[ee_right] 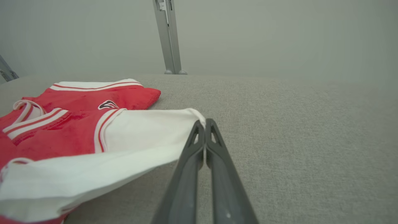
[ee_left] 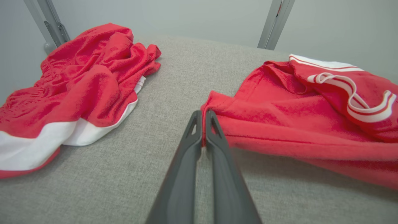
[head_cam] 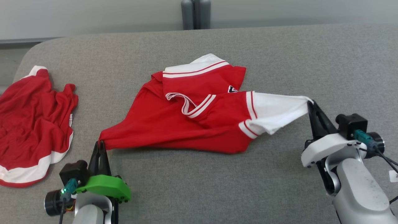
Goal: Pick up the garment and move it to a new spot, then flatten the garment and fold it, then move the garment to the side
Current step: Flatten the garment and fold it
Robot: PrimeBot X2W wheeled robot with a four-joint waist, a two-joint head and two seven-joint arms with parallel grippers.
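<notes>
The garment (head_cam: 174, 118) is a red shirt with white striped trim and a white sleeve, lying partly folded in the middle of the grey table. My left gripper (head_cam: 101, 145) is shut on the shirt's red near-left corner (ee_left: 209, 105), which lifts slightly off the cloth surface. Over on the right, my right gripper (head_cam: 310, 103) is shut on the tip of the white sleeve (ee_right: 149, 130) and holds it stretched out above the table. The wrist views show both pairs of fingers (ee_left: 203, 116) (ee_right: 203, 124) pressed together on the fabric.
A second red garment with a white hem (head_cam: 34, 124) lies crumpled at the table's left edge (ee_left: 71, 90). The grey table (head_cam: 279, 62) stretches open to the right and back. A grey post (head_cam: 196, 14) stands behind the far edge.
</notes>
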